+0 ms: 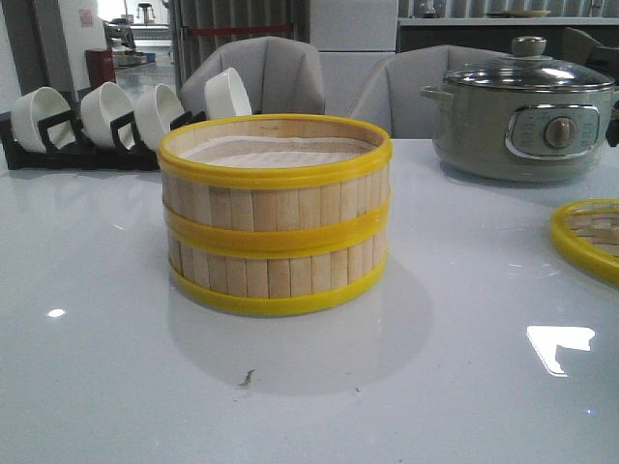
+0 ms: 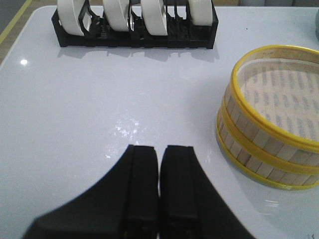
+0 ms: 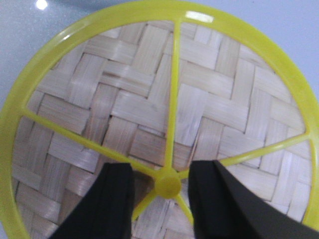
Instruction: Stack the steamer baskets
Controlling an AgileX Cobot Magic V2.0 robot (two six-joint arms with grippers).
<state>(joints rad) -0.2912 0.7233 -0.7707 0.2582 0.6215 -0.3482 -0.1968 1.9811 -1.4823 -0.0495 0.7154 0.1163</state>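
Two steamer baskets [image 1: 276, 215] already stacked, mid surface [image 1: 106, 387], white liner showing in top one. Woven bamboo lid [image 3: 164, 124] with yellow rim and spokes lies flat off to right, well apart from stack. Right pincer [image 3: 162, 199] hovers right over lid, fingers spread either side of yellow centre knob [image 3: 168, 185], can't tell if touching. Left pincer [image 2: 159, 189] basically closed, nothing in it, over bare surface near stack. Bowl rack [image 1: 82, 145] back left, grey electric pot [image 1: 527, 121] back right.

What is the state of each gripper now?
Left gripper: closed, holding nothing.
Right gripper: open, fingers either side of the woven lid's centre knob; contact cannot be told.
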